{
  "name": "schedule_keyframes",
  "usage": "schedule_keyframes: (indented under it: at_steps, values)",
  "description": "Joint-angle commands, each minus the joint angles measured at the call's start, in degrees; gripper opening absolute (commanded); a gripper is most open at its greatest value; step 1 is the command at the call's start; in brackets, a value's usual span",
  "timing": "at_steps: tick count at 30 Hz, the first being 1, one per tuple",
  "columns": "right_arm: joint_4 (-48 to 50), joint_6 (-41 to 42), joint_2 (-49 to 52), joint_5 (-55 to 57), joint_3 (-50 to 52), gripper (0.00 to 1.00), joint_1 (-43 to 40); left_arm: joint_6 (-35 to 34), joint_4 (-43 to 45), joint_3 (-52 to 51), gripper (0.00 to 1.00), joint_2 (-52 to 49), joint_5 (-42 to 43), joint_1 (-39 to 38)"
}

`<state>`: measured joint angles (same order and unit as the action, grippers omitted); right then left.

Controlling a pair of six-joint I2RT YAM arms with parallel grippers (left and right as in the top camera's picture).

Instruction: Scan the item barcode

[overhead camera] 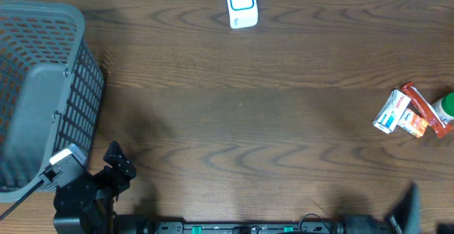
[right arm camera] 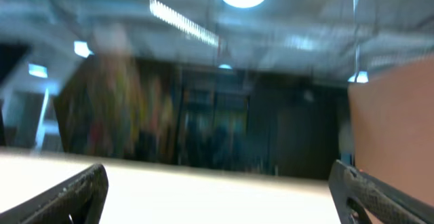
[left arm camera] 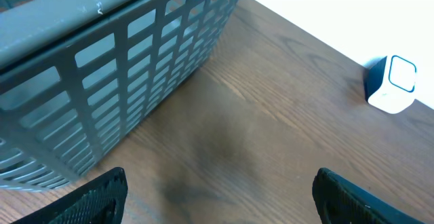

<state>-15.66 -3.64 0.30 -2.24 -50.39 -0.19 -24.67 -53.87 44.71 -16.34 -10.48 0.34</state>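
The items lie at the table's right edge: a white and blue box (overhead camera: pixel 391 113), orange-red packets (overhead camera: pixel 418 115) and a green-capped white bottle (overhead camera: pixel 445 107). No barcode can be made out on them. A white scanner with a blue window (overhead camera: pixel 241 4) stands at the far middle edge; the left wrist view shows the scanner (left arm camera: pixel 392 83) at its right. My left gripper (overhead camera: pixel 119 162) sits at the near left beside the basket, open and empty (left arm camera: pixel 220 187). My right gripper (overhead camera: pixel 409 204) is at the near right edge, open and empty (right arm camera: pixel 217 187), and its camera looks up at the room.
A grey mesh basket (overhead camera: pixel 42 85) fills the left side, its wall (left arm camera: pixel 135 75) close in front of the left gripper. Bare brown wood (overhead camera: pixel 241 120) stretches between the basket and the items.
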Motion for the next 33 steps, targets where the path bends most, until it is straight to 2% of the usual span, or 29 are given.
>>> schedule_keyframes:
  at_steps: [1,4,13,17,22,26,30,33]
  values:
    - [-0.57,-2.32,0.22,2.25,4.68,0.99,0.61,-0.31,-0.13,0.28,0.88,0.24,-0.33,0.28]
    - [-4.28,-3.1,0.22,2.1,7.67,0.99,0.61,-0.31,-0.11,0.28,0.88,0.24,-0.31,0.28]
    - [-0.98,-3.32,0.24,2.89,19.3,0.99,0.61,-0.31,-0.13,0.28,0.88,0.24,-0.31,0.28]
    - [4.0,-0.74,0.24,2.8,28.92,0.99,0.61,-0.31,-0.13,0.28,0.88,0.24,-0.33,0.28]
    - [18.58,5.22,0.22,2.8,39.45,0.99,0.61,-0.31,-0.13,0.28,0.88,0.24,-0.31,0.28]
    - [25.46,6.84,0.09,2.84,45.18,0.99,0.61,-0.31,-0.11,0.28,0.88,0.24,-0.31,0.28]
    - [29.38,6.84,0.02,3.21,49.88,0.99,0.61,-0.31,-0.11,0.28,0.88,0.24,-0.31,0.28]
    - [25.57,6.8,0.02,3.89,50.1,0.99,0.61,-0.31,-0.13,0.28,0.88,0.24,-0.31,0.28]
